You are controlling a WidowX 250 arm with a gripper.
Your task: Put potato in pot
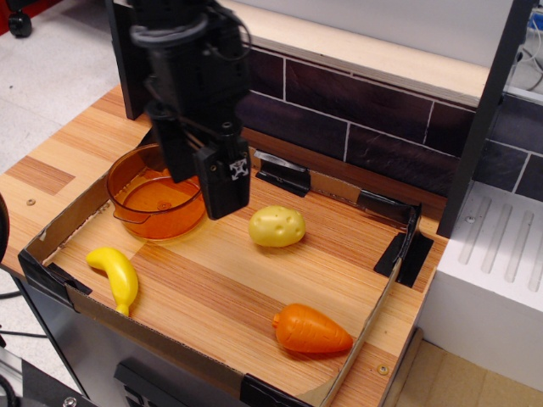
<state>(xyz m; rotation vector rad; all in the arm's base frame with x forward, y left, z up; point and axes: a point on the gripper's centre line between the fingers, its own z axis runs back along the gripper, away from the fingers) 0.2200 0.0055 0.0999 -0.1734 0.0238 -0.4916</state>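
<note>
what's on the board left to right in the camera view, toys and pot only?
banana → pot → potato → carrot. The gripper hangs above, between the pot and the potato, and holds nothing.

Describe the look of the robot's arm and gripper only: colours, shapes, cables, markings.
The arm is black and blocky, with a grey band around the wrist section and thin black cables looping along its right side. The gripper has two long, flat, rectangular black fingers. The nearer finger carries a small white square marking with a dark pattern near its top. No other lettering can be made out.
</note>
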